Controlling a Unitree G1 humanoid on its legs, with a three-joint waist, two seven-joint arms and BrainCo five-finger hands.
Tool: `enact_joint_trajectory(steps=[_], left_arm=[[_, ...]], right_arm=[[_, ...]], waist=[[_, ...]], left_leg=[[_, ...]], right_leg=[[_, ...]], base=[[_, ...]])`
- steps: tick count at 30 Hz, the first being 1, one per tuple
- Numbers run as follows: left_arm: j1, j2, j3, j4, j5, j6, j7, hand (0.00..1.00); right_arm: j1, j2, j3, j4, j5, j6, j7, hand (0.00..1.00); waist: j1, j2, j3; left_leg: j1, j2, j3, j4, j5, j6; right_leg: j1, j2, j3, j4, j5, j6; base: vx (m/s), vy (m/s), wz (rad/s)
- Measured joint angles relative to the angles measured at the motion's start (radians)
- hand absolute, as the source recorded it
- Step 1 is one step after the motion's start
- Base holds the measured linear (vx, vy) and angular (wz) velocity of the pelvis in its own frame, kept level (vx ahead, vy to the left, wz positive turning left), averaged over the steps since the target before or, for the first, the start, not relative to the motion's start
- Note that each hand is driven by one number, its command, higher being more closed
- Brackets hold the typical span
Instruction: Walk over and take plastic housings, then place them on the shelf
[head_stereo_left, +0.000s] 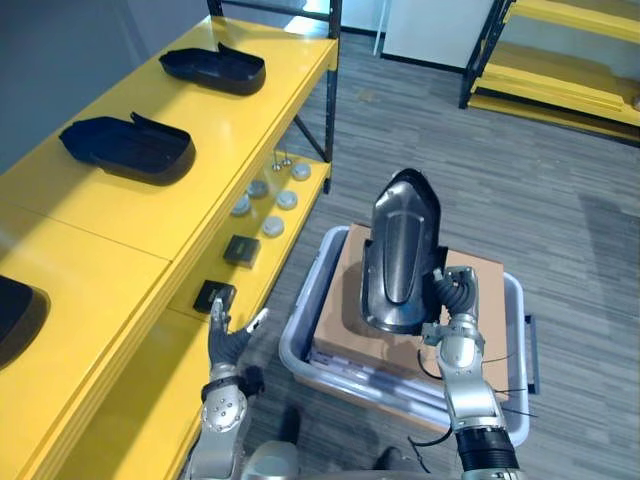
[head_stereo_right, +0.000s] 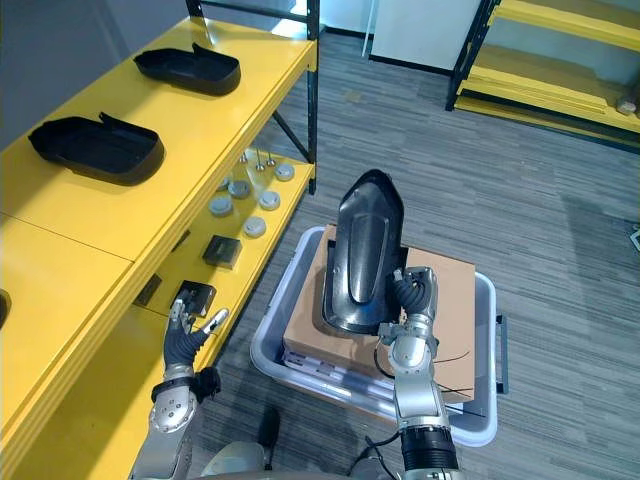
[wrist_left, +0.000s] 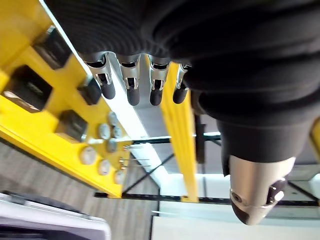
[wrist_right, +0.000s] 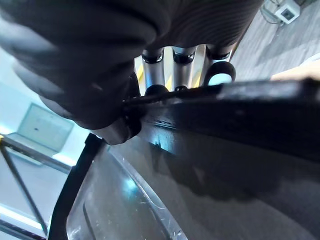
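Above the grey bin (head_stereo_left: 299, 331) and the cardboard box (head_stereo_left: 335, 312) lying in it: one dark plastic housing (head_stereo_left: 400, 255), glossy, held upright with its narrow rounded end uppermost and its lower end just over the box top. Right hand (head_stereo_left: 455, 295): fingers curled round the housing's lower side edge, thumb on the other face, as its wrist view shows with the edge (wrist_right: 240, 95) clamped under the fingertips. Left hand (head_stereo_left: 228, 340): fingers straight and spread, holding nothing, raised beside the front edge of the yellow shelf (head_stereo_left: 230, 130) at its lower tier. Top tier of that shelf: two black housings, one nearer (head_stereo_left: 128, 147) and one farther (head_stereo_left: 213, 68), well apart, open sides up; a third dark shape (head_stereo_left: 15, 315) cut off at the left border. Lower tier: several round discs (head_stereo_left: 273, 226) and four small black blocks (head_stereo_left: 241, 250), (head_stereo_left: 214, 296). Far right, across the grey plank floor (head_stereo_left: 520, 170): a second yellow rack (head_stereo_left: 560, 50).
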Motion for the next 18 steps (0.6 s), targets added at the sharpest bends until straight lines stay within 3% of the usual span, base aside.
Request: enact_joint_trajectory(steps=[2,8,12,18], left_arm=[[-0.015,0.0,-0.043,0.0,0.001,0.0,0.0,0.0],[-0.079,0.002,-0.134,0.0,0.024,0.001,0.001,0.0],[-0.083,0.004,-0.169,0.0,0.047,0.004,0.003,0.0],[-0.151,0.019,-0.195,0.036,0.06,0.021,0.033,0.0]], right_arm=[[0.0,0.001,0.042,0.0,-0.009,0.0,0.001,1.0],[-0.001,-0.002,0.13,-0.034,-0.009,0.0,0.004,1.0],[-0.014,-0.003,0.179,-0.036,-0.009,0.0,0.004,1.0],[-0.016,-0.003,0.195,-0.064,-0.007,-0.001,0.002,1.0]], waist=[[-0.015,0.0,-0.013],[-0.021,0.004,-0.026],[-0.039,0.003,-0.054],[-0.041,0.005,-0.057]], left_leg=[[0.001,0.001,0.007,0.0,0.0,0.0],[0.015,0.006,0.042,0.0,-0.006,0.007],[0.013,0.006,0.059,0.0,-0.01,0.013],[0.023,0.007,0.082,0.0,-0.012,0.015]], right_leg=[[-0.002,0.0,0.005,0.001,0.0,0.0],[-0.009,0.003,0.041,0.002,0.002,-0.002],[-0.021,0.003,0.061,0.0,0.004,-0.002],[-0.024,0.003,0.081,-0.002,0.009,-0.002]], base=[[-0.05,-0.005,-0.08],[-0.03,-0.004,-0.16],[0.02,0.0,-0.15],[-0.01,-0.002,-0.1]])
